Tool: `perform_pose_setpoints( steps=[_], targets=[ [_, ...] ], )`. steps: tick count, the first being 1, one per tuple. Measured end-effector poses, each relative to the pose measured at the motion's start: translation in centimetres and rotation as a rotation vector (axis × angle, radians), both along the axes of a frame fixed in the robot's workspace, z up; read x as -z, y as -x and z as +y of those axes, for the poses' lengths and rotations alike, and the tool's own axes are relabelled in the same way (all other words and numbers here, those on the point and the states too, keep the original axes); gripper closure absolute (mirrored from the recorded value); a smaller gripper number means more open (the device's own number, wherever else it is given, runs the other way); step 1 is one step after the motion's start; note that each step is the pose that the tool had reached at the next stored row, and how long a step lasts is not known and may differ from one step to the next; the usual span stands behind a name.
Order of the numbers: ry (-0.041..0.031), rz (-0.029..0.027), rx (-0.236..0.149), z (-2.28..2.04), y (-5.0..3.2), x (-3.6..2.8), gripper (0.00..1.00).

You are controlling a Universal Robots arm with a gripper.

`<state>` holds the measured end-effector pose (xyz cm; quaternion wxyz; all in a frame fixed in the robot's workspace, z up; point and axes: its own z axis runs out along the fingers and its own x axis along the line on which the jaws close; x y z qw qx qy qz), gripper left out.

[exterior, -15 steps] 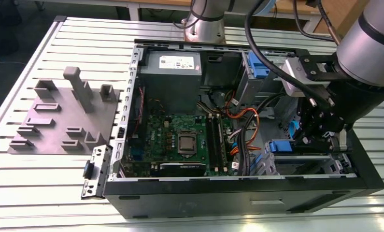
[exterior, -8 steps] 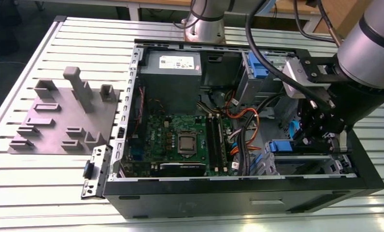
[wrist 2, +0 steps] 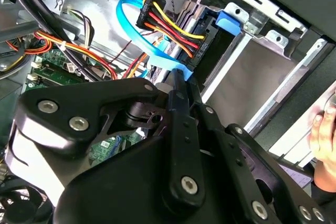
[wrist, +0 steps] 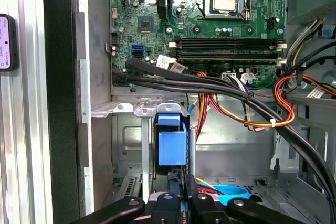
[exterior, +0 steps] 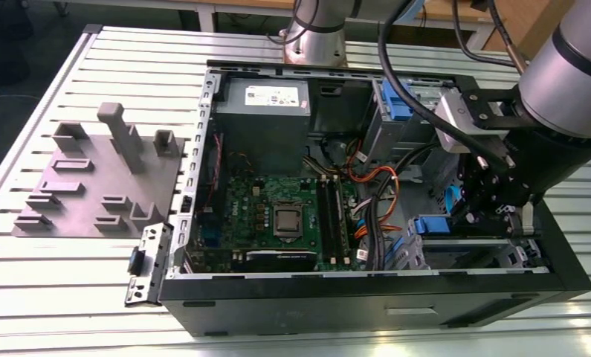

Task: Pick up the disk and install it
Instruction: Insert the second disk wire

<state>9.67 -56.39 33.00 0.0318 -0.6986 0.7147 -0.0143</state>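
The open computer case point(exterior: 375, 301) lies on the slatted bench point(exterior: 37, 290) with its motherboard point(exterior: 275, 216) facing up and the grey power supply point(exterior: 265, 100) at the case's 12 o'clock end. In the exterior view the arm hangs over the case's 4 o'clock corner, and the tool point(exterior: 473, 219) sits low inside the drive bay there.

The disk point(exterior: 431, 225) stands on edge in that bay, at the tool's 9 o'clock, its blue carrier toward the motherboard. In the first wrist view the disk point(wrist: 172, 145) is seated between the bay's metal rails, directly ahead of the tool point(wrist: 182, 184). The tool's fingers are pressed together with hardly a gap. I cannot tell whether their tips touch the disk.

In the second wrist view a light-blue data cable point(wrist 2: 131, 19) and a black power plug point(wrist 2: 168, 22) lie just beyond the tips. A grey moulded fixture point(exterior: 87, 186) rests on the bench at the case's 9 o'clock.
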Motion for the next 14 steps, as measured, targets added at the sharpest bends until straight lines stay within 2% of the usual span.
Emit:
perform_pose_setpoints(
  steps=[2, 3, 5, 14],
  targets=[
    [-0.0002, 0.0003, 0.000, 0.00, 0.00, 0.00, 0.84],
    [-0.0002, 0.0003, 0.000, 0.00, 0.00, -0.02, 0.77],
    [-0.0003, 0.0003, 0.000, -0.01, 0.01, -0.19, 0.77],
    [-0.0009, 0.0003, 0.000, 0.01, 0.01, -1.65, 0.77]
  ],
)
